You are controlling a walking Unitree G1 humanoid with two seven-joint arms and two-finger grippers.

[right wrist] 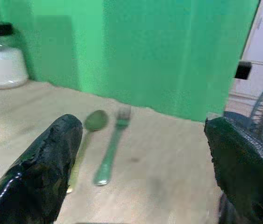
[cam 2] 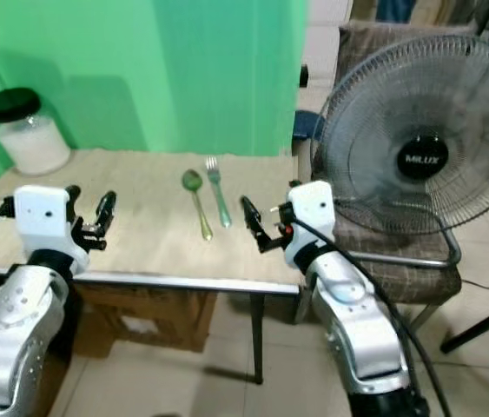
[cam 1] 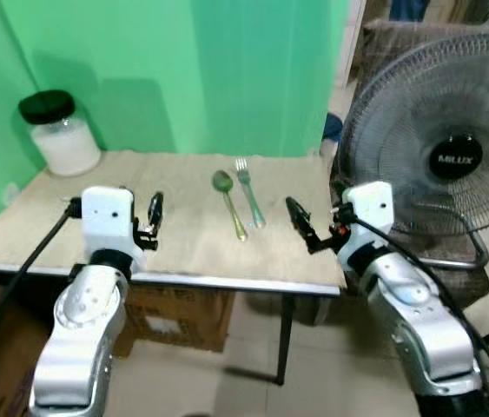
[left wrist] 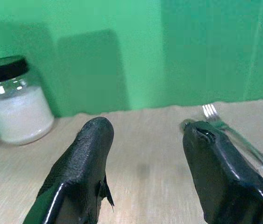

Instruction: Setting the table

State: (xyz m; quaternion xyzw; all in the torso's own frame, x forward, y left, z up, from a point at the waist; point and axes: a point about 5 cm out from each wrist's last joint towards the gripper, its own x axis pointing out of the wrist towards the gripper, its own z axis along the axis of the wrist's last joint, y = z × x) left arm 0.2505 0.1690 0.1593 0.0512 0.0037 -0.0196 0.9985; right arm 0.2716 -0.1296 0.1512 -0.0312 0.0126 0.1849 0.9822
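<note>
Nearest me, my left gripper [cam 1: 150, 219] and right gripper [cam 1: 303, 224] hover low over the near edge of the desk [cam 1: 183, 256], both spread wide and holding nothing. The spoon [cam 1: 228, 201] and fork [cam 1: 249, 195] lie side by side mid-desk, between them, with a white jar [cam 1: 60, 132] at the far left corner. I judge I'm on approach; next, reach forward and close on one utensil.

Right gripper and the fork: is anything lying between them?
No. In the left eye view, only bare tabletop lies between the right gripper and the fork. The spoon lies on the fork's far side.
</note>
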